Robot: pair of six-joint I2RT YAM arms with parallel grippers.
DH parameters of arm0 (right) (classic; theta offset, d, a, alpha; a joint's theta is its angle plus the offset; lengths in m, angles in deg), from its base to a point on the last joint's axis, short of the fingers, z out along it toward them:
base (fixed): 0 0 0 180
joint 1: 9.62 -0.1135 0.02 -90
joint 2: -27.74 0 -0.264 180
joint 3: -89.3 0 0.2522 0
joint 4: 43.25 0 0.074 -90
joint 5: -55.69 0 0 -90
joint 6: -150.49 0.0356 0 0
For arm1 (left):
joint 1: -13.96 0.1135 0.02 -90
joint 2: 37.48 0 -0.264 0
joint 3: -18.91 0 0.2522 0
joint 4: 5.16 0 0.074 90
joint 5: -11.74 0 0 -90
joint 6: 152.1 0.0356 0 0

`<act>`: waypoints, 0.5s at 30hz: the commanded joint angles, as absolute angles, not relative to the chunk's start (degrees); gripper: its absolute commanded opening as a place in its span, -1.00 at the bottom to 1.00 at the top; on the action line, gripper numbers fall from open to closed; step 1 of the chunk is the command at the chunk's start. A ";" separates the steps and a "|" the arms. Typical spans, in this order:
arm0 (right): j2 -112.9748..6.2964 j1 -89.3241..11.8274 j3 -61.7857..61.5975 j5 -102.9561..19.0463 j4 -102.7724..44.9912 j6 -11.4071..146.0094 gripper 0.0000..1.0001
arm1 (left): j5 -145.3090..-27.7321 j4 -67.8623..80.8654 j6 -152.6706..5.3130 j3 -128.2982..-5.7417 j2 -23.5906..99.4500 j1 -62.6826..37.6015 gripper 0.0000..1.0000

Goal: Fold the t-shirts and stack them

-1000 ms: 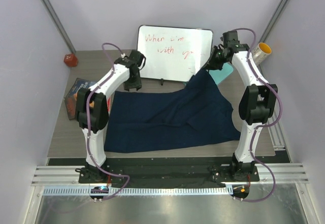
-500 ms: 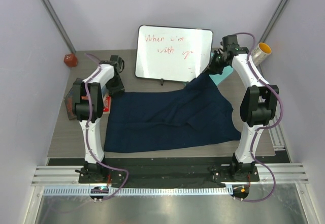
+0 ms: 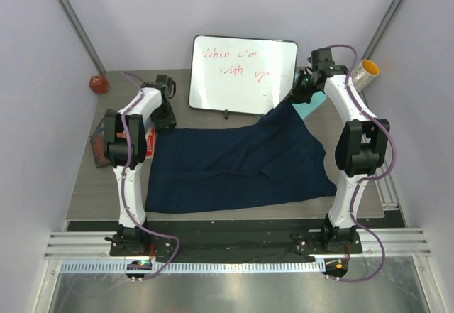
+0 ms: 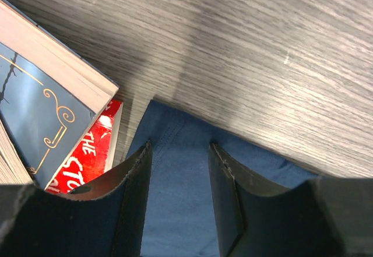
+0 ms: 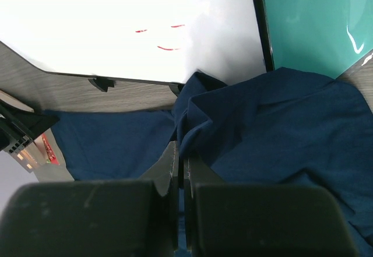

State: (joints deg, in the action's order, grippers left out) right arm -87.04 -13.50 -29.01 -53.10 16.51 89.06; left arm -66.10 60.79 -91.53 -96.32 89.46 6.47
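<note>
Across a grey, wood-grained table (image 3: 92, 185) boxed in by pale lilac walls (image 3: 42, 114), a dark navy t-shirt (image 3: 234, 164) lies spread between the two arms. It is soft and rumpled, with a diagonal fold through its middle. Ribbed metal rails (image 3: 234, 245) run along the near edge. At the back leans a glossy whiteboard (image 3: 242, 74) with red handwriting. A flat teal board (image 3: 314, 104) sits beside it, partly behind the cloth. A small red lump (image 3: 98, 84) sits at the far left and a tube (image 3: 364, 72) with a yellow end at the far right.

The overhead view shows the shirt's far right corner drawn up off the table to the right gripper (image 3: 296, 91). Only the right wrist view shows its fingers pressed together, clamped on a bunch of the fabric. The left gripper (image 4: 179, 149) is at the shirt's far left corner. Its wrist view shows the fingers apart, one on either side of the stitched hem corner, though whether they touch the cloth I cannot tell. That view also reveals two stacked books (image 4: 52, 111) just beside the corner, a blue cover with gold scrollwork over a red one.
</note>
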 commanded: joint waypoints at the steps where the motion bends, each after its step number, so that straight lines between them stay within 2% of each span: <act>1: -86.43 -13.31 -32.21 -53.91 16.92 88.26 -0.98 | -66.57 60.37 -90.84 -96.54 92.33 6.40 -0.11; 2: -86.52 -13.23 -32.30 -54.00 17.01 88.35 -0.98 | -66.92 60.72 -90.75 -96.63 92.77 6.40 -0.13; 5: -86.69 -13.23 -32.21 -53.91 17.01 88.17 -0.98 | -67.80 61.69 -90.93 -95.84 93.74 6.40 -0.43; 6: -86.52 -13.31 -32.13 -53.83 17.01 88.09 -0.98 | -68.32 61.52 -91.01 -94.53 93.57 6.31 -0.70; 8: -86.52 -13.22 -32.13 -53.83 17.10 88.00 -0.97 | -68.68 60.90 -91.19 -93.21 92.69 6.31 -0.94; 9: -86.52 -13.31 -32.13 -53.74 17.01 88.00 -0.98 | -68.77 60.55 -91.28 -92.59 92.60 6.31 -0.99; 15: -87.13 -13.23 -32.65 -53.91 16.92 88.00 -0.97 | -68.59 60.99 -90.84 -92.67 92.60 6.31 -0.99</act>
